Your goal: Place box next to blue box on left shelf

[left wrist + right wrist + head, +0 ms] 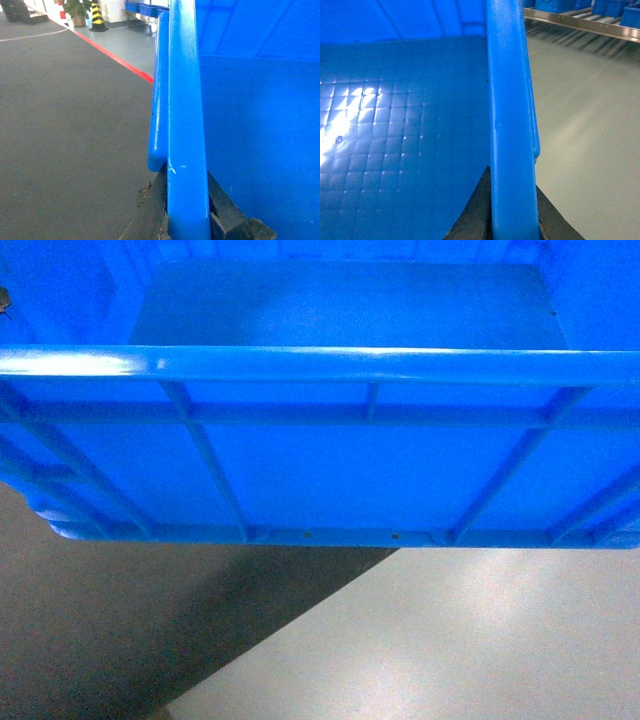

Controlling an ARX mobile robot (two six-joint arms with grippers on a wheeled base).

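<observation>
Blue box (350,455) rim gripped by both hands.

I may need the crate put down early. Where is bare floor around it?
Under the crate: pale floor is open. Left of its rim, dark floor is clear up to the red line. Crowded beyond: plant, striped cone.

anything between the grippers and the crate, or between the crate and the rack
Nothing between grippers and box: the left gripper and right gripper each clamp its rim. Toward the rack, only bare floor shows; the head view is mostly filled by the box.
</observation>
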